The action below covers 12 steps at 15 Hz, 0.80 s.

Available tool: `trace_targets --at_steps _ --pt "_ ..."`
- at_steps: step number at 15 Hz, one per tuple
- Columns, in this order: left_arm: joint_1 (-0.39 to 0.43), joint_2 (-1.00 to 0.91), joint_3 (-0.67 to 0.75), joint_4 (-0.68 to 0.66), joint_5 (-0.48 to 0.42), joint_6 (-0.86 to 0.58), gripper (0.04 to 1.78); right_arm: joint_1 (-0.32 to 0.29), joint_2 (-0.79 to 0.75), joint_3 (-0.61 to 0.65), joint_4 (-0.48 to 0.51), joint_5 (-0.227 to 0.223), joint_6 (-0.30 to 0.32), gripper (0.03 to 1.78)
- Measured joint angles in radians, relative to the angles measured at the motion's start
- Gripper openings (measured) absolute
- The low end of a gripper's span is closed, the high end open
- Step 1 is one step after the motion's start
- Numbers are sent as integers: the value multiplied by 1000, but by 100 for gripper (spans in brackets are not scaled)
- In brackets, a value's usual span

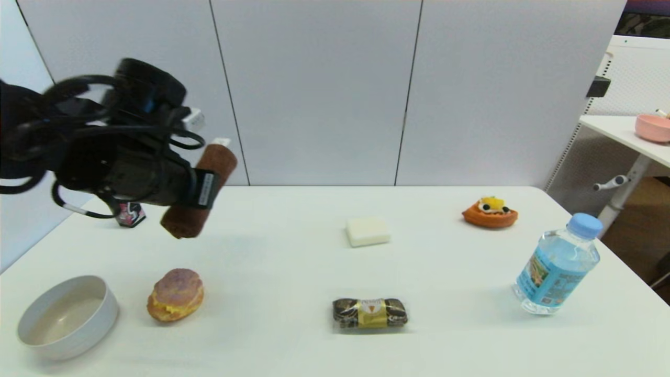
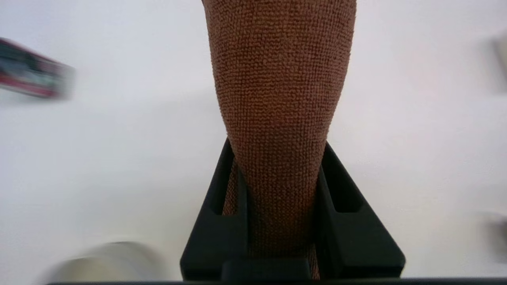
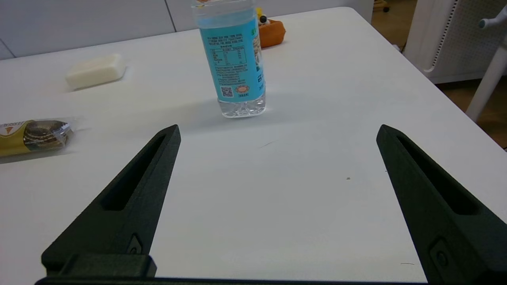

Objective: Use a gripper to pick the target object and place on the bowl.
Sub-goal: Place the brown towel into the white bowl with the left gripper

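The pick is done: the left gripper (image 2: 277, 158) has the brown towel roll (image 1: 199, 191) up in the air, well clear of the tabletop (image 1: 293, 272), jaws clamped on it. In the left wrist view the roll runs straight out between the jaws, pinched narrow where they squeeze it and flaring wider beyond their tips. From the head camera, one end pokes up past the jaws with its white tag showing, and the other hangs below them.

What's left is the carry and the drop. The grey-white bowl (image 1: 68, 317) sits on the tabletop below the jaws and nearer the robot, well apart from the roll, its inside bare. The filled bun (image 1: 175, 294) lies just beside it.

The right gripper (image 3: 277, 134) rests parked low over the tabletop, jaws wide apart and holding nothing, the water bottle (image 3: 233, 59) ahead of them.
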<state>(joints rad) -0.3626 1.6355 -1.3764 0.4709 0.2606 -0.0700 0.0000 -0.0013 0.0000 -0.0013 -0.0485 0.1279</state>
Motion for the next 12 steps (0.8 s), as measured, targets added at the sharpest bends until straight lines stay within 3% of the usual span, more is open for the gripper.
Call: trace_targets --at_steps 4,12 --pt "156 -179 37 -39 0 167 46 0 0 0 0 0 0 171" --pt "274 -516 455 -319 1 181 46 0 0 0 0 0 0 171"
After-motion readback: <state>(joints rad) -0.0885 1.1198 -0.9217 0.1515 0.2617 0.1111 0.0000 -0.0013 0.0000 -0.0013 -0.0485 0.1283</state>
